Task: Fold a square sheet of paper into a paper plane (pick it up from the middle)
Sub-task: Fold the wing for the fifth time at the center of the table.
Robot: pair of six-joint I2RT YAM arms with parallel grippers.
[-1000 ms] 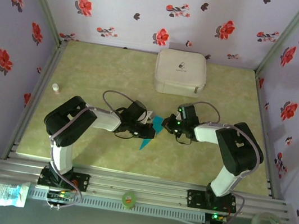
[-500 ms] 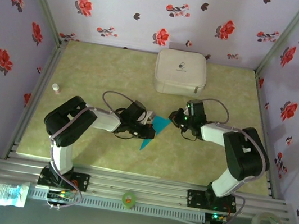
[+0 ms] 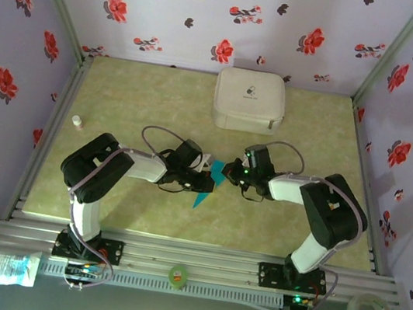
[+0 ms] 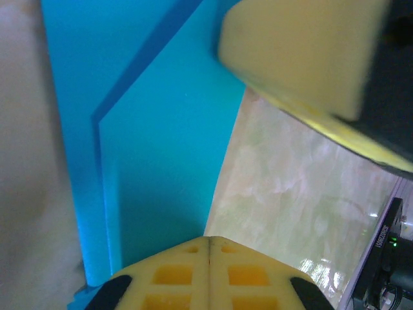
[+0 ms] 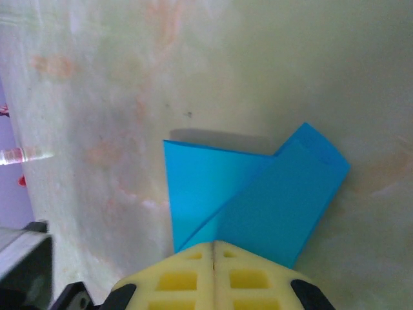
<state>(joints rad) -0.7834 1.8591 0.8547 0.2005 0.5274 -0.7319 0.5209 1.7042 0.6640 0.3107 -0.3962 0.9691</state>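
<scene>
**Item:** paper, part-folded, lying on the table at the centre of the top view, between both grippers.

**Change:** the right gripper, drawn off to the right half a second ago, is brought back onto the paper's upper right end. A crease is judged to be under pressing.

**Pincers:** left gripper closed tight, laid on the paper; right likewise.

**Axis:** the long axis runs lower left to upper right, pointed tip at lower left.
</scene>
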